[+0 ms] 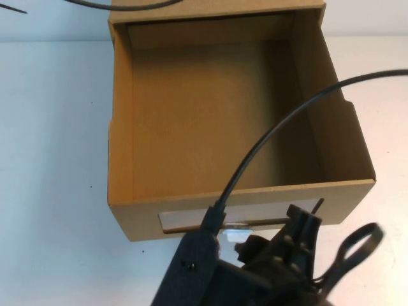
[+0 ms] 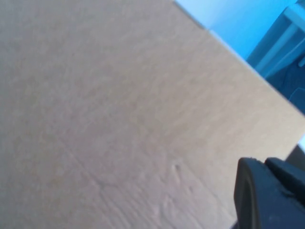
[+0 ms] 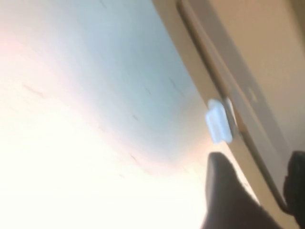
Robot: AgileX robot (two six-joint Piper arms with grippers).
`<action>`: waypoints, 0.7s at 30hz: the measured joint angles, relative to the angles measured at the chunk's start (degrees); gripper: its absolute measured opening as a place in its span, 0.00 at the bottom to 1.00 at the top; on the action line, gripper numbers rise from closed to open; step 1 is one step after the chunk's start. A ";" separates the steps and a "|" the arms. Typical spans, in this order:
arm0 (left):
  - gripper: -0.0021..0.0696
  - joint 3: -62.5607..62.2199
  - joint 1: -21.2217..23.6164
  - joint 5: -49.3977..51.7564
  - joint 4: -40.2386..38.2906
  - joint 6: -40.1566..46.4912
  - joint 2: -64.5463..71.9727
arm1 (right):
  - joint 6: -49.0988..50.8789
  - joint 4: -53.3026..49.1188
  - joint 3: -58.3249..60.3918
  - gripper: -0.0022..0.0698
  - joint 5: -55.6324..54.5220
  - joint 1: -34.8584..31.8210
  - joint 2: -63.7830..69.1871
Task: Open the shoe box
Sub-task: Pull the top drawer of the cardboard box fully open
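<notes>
Presently, the shoe box [image 1: 210, 121] stands open-topped at the middle of the white surface [image 1: 51, 159], its cardboard floor and inner walls in full view from above. The right arm [image 1: 255, 268] is low at the near edge, just in front of the box's front wall, and a black cable [image 1: 287, 121] arcs from it across the box. The right gripper [image 3: 259, 167] is beside that wall's rim, jaws apart. The left gripper [image 2: 269, 195] sits close against a cardboard face; its jaws' state cannot be told.

Left end effector [image 2: 267, 198], right end effector [image 3: 257, 167] low, parted
</notes>
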 joint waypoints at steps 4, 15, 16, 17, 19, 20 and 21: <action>0.02 0.00 0.00 -0.02 0.00 0.40 -2.85 | -0.20 2.36 -4.65 0.34 0.33 1.08 -2.63; 0.02 0.99 0.00 0.32 -0.18 2.21 -17.77 | 4.03 -3.41 -7.78 0.03 1.10 -7.19 -13.65; 0.02 1.96 0.00 0.41 -0.18 2.51 -19.58 | 4.03 -3.54 -7.78 0.02 1.21 -9.81 -14.76; 0.02 2.83 0.00 0.41 -0.18 2.79 -21.04 | 3.82 -3.82 -7.78 0.02 1.35 -12.53 -15.65; 0.02 6.06 0.00 0.41 0.45 3.14 -25.03 | 1.94 -3.80 -7.78 0.02 1.49 -18.23 -17.90; 0.02 7.78 0.00 0.41 1.08 3.38 -26.74 | 1.06 -3.80 -7.78 0.02 1.61 -20.58 -19.01; 0.02 10.22 0.00 0.41 2.29 3.51 -28.97 | -0.08 -3.80 -7.78 0.02 1.73 -23.54 -20.14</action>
